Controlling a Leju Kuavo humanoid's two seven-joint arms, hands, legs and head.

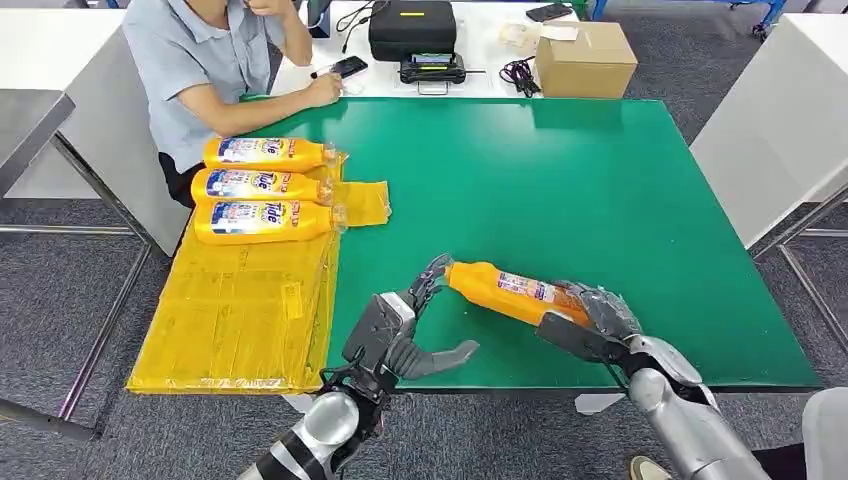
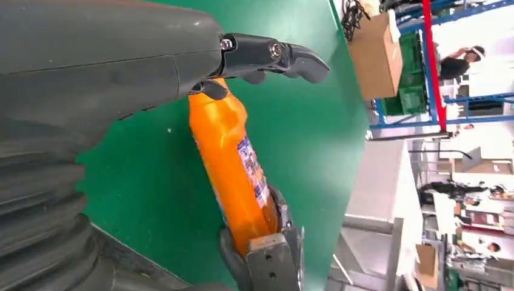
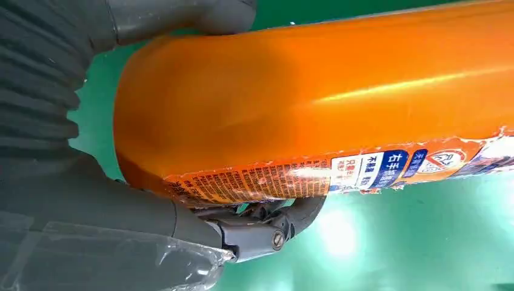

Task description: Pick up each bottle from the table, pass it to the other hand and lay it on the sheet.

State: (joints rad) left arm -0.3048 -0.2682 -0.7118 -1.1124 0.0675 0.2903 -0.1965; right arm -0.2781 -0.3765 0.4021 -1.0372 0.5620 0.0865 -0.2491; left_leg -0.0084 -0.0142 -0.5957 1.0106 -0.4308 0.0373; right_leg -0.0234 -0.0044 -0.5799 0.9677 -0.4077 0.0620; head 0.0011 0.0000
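My right hand point(image 1: 592, 322) grips the base of an orange detergent bottle point(image 1: 503, 289) and holds it slantwise just over the green table point(image 1: 600, 170), cap pointing left. My left hand point(image 1: 405, 328) is spread at the cap end, its fingertips point(image 1: 436, 268) at the neck and its thumb well apart below. The left wrist view has the bottle point(image 2: 233, 163) running from my left hand's fingers point(image 2: 273, 53) to my right hand point(image 2: 271, 259). In the right wrist view my right hand point(image 3: 91, 200) wraps the bottle's base point(image 3: 291, 103). Three more bottles point(image 1: 262, 186) lie side by side on the yellow sheet point(image 1: 240, 320).
A person point(image 1: 215, 60) sits at the table's far left corner beside a phone point(image 1: 343, 68). A black case point(image 1: 412, 28) and a cardboard box point(image 1: 585, 58) stand on the white table behind. The near part of the sheet is bare.
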